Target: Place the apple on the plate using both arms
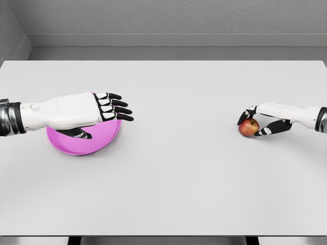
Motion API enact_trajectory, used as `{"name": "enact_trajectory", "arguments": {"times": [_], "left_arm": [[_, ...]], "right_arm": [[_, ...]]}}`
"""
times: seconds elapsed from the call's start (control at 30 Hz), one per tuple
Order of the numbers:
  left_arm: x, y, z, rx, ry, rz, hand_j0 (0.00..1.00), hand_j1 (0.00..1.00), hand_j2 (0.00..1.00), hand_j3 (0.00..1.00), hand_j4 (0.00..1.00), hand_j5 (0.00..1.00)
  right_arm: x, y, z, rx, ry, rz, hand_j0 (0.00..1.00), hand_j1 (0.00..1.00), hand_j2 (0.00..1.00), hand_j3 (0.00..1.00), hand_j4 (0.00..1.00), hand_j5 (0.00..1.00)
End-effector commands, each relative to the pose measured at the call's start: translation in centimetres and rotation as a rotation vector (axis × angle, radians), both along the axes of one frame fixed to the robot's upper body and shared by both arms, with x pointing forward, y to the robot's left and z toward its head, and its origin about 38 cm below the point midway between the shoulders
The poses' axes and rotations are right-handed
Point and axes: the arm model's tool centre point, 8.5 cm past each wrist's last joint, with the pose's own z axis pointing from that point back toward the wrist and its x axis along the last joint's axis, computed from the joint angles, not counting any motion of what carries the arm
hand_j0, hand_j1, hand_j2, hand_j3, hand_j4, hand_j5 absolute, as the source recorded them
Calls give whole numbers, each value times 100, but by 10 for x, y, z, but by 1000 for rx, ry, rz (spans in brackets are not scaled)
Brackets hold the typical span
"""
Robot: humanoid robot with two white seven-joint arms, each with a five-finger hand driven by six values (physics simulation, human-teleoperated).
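1. I am seeing the left arm coming in from the left edge, its white forearm lying level above the bench [168, 173].
2. The left hand [104, 109] is hovering over the pink plate [102, 143], palm down, with its black-tipped fingers [120, 103] stretched out flat and pointing right. It is gripping nothing. Its thumb is showing underneath, over the inside of the plate.
3. The plate is sitting on the left part of the bench, partly covered by that hand and wrist. I am seeing only its front rim and part of its inner surface, and nothing lying on the part that shows.
4. The middle of the pale grey bench is separating the two hands, which are well apart.
5. The apple [248, 127], red with a yellowish patch, is resting on the right part of the bench, far from the plate.
6. The right hand [255, 122] is closing around the apple: one dark finger is curling over its top left side, and another is reaching along its lower right side. I am reading this as a grip on the apple, though I cannot tell whether the fruit is lifted or touching the surface.
7. The right arm is entering from the right edge, tilted slightly down toward the apple.
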Motion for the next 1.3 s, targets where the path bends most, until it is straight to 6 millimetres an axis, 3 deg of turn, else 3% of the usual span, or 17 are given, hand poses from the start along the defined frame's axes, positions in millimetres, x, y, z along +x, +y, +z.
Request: {"name": "enact_trajectory", "arguments": {"times": [0.0, 0.17, 0.33, 0.43, 0.6, 0.67, 0.7, 0.73, 0.8, 0.83, 0.87, 0.97, 1.07, 1.13, 1.17, 1.27], "left_arm": [[0, 0, 1, -5, 3, 2, 100, 100, 100, 100, 100, 100], [0, 0, 1, -5, 3, 2, 100, 100, 100, 100, 100, 100], [0, 0, 1, -6, 2, 2, 100, 100, 100, 100, 100, 100], [0, 0, 1, -6, 2, 2, 100, 100, 100, 100, 100, 100], [0, 0, 1, -7, 1, 3, 100, 100, 100, 100, 100, 100], [0, 0, 1, -5, 3, 2, 100, 100, 100, 100, 100, 100], [0, 0, 1, -7, 1, 3, 100, 100, 100, 100, 100, 100], [0, 0, 1, -6, 2, 2, 100, 100, 100, 100, 100, 100], [0, 0, 1, -5, 3, 2, 100, 100, 100, 100, 100, 100], [0, 0, 1, -5, 3, 2, 100, 100, 100, 100, 100, 100], [0, 0, 1, -5, 3, 2, 100, 100, 100, 100, 100, 100], [0, 0, 1, -6, 3, 1, 100, 100, 100, 100, 100, 100], [1, -1, -1, 16, 10, -2, 100, 100, 100, 100, 100, 100], [1, -36, -13, 8, 42, -78, 100, 100, 100, 100, 100, 100], [-1, -56, -19, 24, 65, -123, 100, 100, 100, 100, 100, 100], [3, -73, -9, 38, 42, -164, 100, 100, 100, 100, 100, 100]], "right_arm": [[0, 0, 1, 9, 0, -4, 58, 58, 58, 58, 58, 58], [3, 5, 11, 74, -9, -5, 56, 56, 56, 56, 56, 56], [-9, 63, 36, 126, -68, 178, 52, 52, 52, 52, 52, 52], [-8, 90, 32, 148, -60, 234, 52, 52, 52, 52, 52, 52], [-3, 99, 35, 178, -66, 241, 52, 52, 52, 52, 52, 52], [1, 90, 39, 208, -62, 207, 56, 56, 56, 56, 56, 56], [5, 85, 49, 222, -91, 190, 60, 60, 60, 60, 60, 60], [11, 72, 72, 251, -152, 155, 63, 63, 63, 63, 63, 63], [14, 43, 104, 303, -224, 87, 81, 81, 81, 81, 81, 81], [15, 36, 112, 317, -243, 72, 94, 94, 94, 94, 94, 94], [16, 29, 116, 320, -253, 52, 100, 100, 100, 100, 100, 100], [6, -26, 134, 259, -291, -57, 100, 100, 100, 100, 100, 100], [-15, -71, 127, 271, -308, -175, 100, 100, 100, 100, 100, 100], [-27, -93, 118, 252, -289, -231, 100, 100, 100, 100, 100, 100], [-30, -106, 123, 232, -293, -258, 100, 100, 100, 100, 100, 100], [-33, -129, 121, 210, -279, -320, 100, 100, 100, 100, 100, 100]]}}
